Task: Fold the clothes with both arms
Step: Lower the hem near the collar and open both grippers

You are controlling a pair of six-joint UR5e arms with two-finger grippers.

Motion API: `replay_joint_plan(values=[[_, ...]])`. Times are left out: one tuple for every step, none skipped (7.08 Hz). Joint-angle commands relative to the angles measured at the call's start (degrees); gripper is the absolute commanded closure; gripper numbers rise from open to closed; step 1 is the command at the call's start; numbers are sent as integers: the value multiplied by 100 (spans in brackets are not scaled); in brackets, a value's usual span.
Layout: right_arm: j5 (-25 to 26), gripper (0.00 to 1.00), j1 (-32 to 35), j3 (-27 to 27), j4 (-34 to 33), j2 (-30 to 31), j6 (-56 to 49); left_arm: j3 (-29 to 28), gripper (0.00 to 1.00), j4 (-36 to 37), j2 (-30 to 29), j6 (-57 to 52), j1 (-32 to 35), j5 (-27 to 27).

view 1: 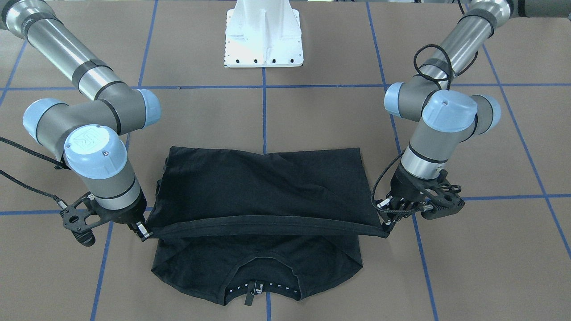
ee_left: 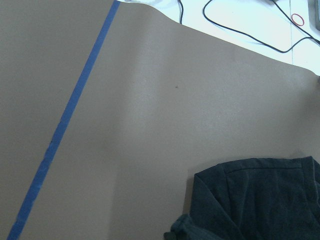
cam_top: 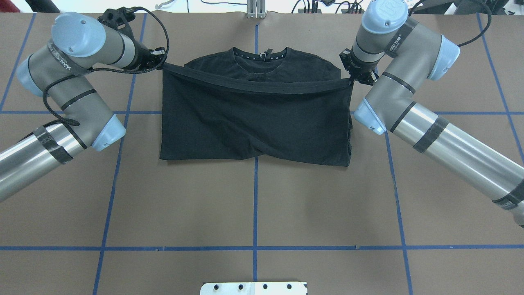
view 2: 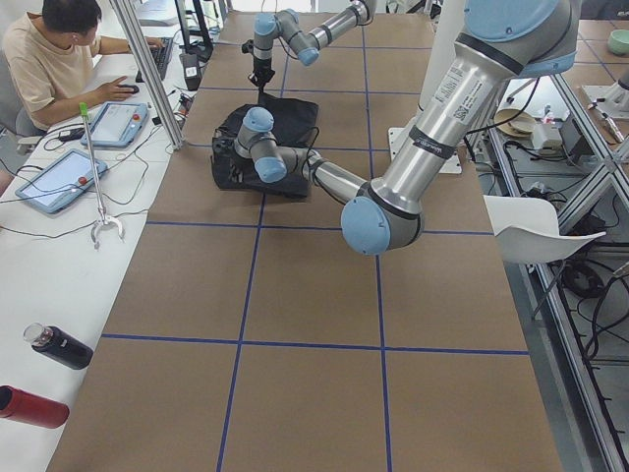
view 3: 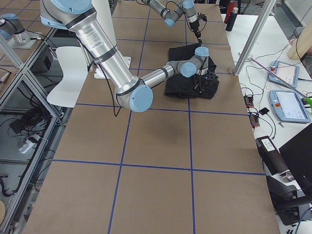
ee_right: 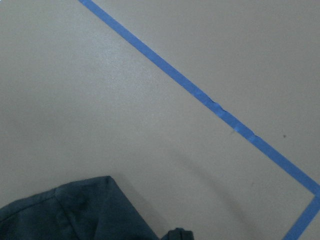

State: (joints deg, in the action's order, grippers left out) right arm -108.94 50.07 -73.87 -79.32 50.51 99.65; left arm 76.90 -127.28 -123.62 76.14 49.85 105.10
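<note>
Mid-fold. Left end effector (view 1: 387, 228) and right end effector (view 1: 143, 229) each pinch a hem corner of the T-shirt (view 1: 263, 187), lying frame centre on your bench (view 1: 312, 116). Next, you should lay the hem evenly by the collar.

A brown-covered table (cam_top: 254, 196) gridded with blue tape lines (cam_top: 327, 248) — on it lies the black T-shirt (cam_top: 254, 123), folded over, collar toward the edge far from the white pedestal base (view 1: 264, 35).
</note>
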Motion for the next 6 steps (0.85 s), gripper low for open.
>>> replay_joint_plan(values=[[145,100,3,432,284,-172,-69,-288,100,-418,-21,15,-2,-33],[189,100,3,540,364,-251,-86,-351,99,-490,-22,6,-2,-33],[250,100,3,715,373,-365,-86,-377,94,-491,-22,15,-2,-76],[268,89,-5,829,391,-401,-104,-421,85,-500,-22,6,-2,-173],[329,71,-6,892,399,-401,-104,-500,72,-570,-30,15,-2,-200],[339,66,-6,997,400,-506,-104,-692,68,-857,-22,15,7,-200]])
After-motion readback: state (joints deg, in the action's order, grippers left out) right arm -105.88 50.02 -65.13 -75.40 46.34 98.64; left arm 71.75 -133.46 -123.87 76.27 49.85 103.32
